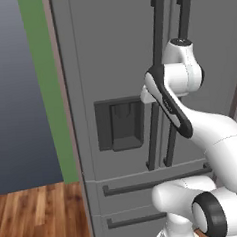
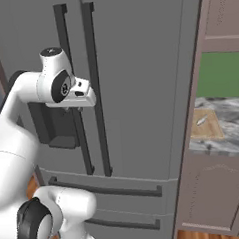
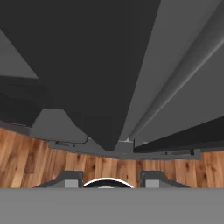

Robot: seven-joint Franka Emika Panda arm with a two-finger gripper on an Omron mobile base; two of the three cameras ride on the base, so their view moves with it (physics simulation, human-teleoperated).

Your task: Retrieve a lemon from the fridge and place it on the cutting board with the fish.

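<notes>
Right base view: the fridge stands shut, its two long dark handles running down side by side at the middle seam. The robot's hand is up against the left handle, at the height of the dark dispenser recess, and the gripper sits just at that handle. From the hand view the handle runs as a broad dark bar beyond the two finger tips, not between them, and the jaws are wide apart; whether they actually press on it I cannot tell. To the right of the fridge, past a brown cabinet side, the cutting board lies flat on the grey marbled bench with the pale fish resting on it. Below the fridge doors are two drawers with horizontal handles, and wooden floor shows to the fridge's left in the left base view.
</notes>
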